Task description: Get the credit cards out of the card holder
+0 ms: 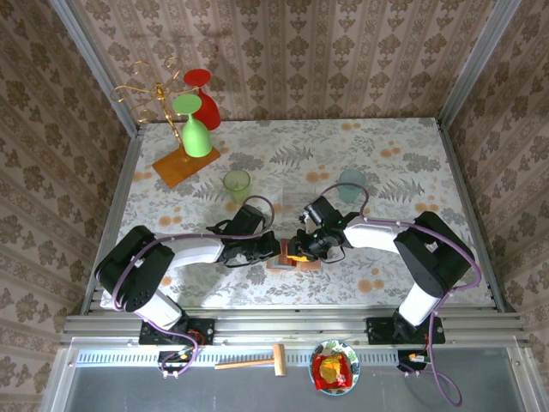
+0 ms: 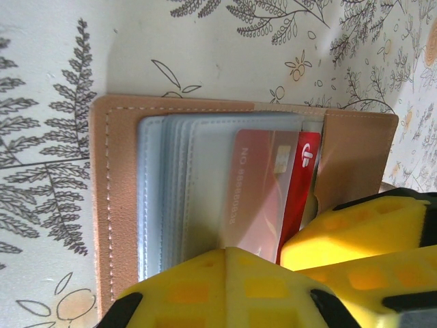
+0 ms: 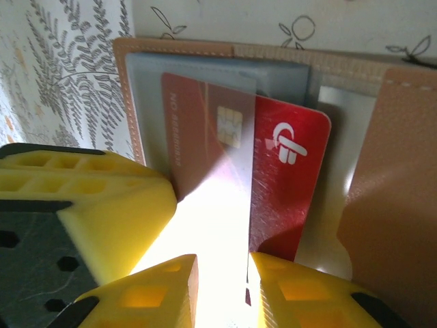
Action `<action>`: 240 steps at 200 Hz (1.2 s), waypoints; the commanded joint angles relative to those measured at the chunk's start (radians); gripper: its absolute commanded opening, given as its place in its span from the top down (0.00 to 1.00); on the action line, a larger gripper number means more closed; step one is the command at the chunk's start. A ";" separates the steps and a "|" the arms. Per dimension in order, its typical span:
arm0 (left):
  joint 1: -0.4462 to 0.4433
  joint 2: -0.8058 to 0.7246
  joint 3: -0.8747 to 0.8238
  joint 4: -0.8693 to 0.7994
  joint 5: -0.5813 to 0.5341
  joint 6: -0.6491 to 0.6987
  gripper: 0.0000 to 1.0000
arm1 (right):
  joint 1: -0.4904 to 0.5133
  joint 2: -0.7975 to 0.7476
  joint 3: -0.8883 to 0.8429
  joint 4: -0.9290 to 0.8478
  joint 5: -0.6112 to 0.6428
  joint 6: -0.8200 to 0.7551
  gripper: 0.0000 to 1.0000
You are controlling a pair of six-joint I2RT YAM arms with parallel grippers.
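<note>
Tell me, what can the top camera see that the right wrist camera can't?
The top view takes in the gold rack, its red glass and green glass, a green cup, a pale blue cup, the left arm, the right arm and a wooden hammer. The right wrist view gets close enough for the red card, its chip, its white logo and the clear sleeve over part of it. Both have the card holder, the leafy tablecloth and the right gripper.
</note>
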 commanded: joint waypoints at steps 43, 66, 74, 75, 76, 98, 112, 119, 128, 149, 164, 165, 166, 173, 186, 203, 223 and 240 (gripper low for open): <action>0.007 0.010 -0.014 -0.029 -0.004 -0.004 0.93 | 0.001 0.021 0.044 -0.143 0.086 -0.071 0.71; 0.007 0.008 -0.014 -0.031 -0.004 -0.002 0.93 | 0.000 0.011 0.050 -0.151 0.096 -0.073 0.71; 0.008 0.006 -0.014 -0.032 -0.004 -0.002 0.93 | 0.000 0.008 0.051 -0.152 0.094 -0.074 0.71; 0.008 0.007 -0.014 -0.032 -0.004 -0.002 0.93 | 0.000 0.008 0.050 -0.152 0.094 -0.074 0.71; 0.007 0.007 -0.014 -0.032 -0.004 -0.002 0.93 | 0.000 0.005 0.050 -0.151 0.094 -0.073 0.71; 0.007 0.002 -0.016 -0.035 -0.007 -0.002 0.93 | 0.000 -0.008 0.050 -0.156 0.099 -0.076 0.71; 0.007 -0.001 -0.014 -0.036 -0.008 -0.002 0.93 | 0.000 -0.016 0.050 -0.160 0.099 -0.078 0.71; 0.007 -0.001 -0.014 -0.038 -0.008 -0.002 0.93 | 0.000 -0.020 0.049 -0.160 0.099 -0.078 0.71; 0.006 -0.001 -0.014 -0.037 -0.008 -0.002 0.93 | 0.000 -0.025 0.049 -0.160 0.098 -0.076 0.71; 0.006 -0.004 -0.012 -0.040 -0.009 -0.001 0.93 | 0.000 -0.043 0.046 -0.154 0.089 -0.071 0.71; 0.007 -0.008 -0.008 -0.044 -0.010 0.000 0.93 | -0.002 -0.059 0.043 -0.140 0.077 -0.063 0.71; 0.007 -0.008 -0.008 -0.044 -0.010 0.001 0.93 | -0.002 -0.061 0.042 -0.139 0.075 -0.062 0.71; 0.007 -0.009 -0.007 -0.045 -0.010 0.002 0.93 | -0.003 -0.062 0.042 -0.138 0.075 -0.062 0.71; 0.007 -0.012 -0.002 -0.052 -0.011 0.004 0.93 | -0.005 -0.070 0.038 -0.130 0.070 -0.058 0.71; 0.008 -0.017 0.014 -0.067 -0.013 0.015 0.93 | -0.009 -0.085 0.029 -0.113 0.060 -0.045 0.71; 0.007 -0.023 0.039 -0.084 -0.015 0.025 0.93 | -0.020 -0.104 0.011 -0.084 0.048 -0.029 0.71; 0.007 -0.024 0.064 -0.101 -0.008 0.036 0.93 | -0.032 -0.122 -0.011 -0.061 0.045 -0.009 0.71; 0.006 -0.022 0.073 -0.105 -0.004 0.038 0.93 | -0.041 -0.138 -0.030 -0.051 0.056 0.005 0.71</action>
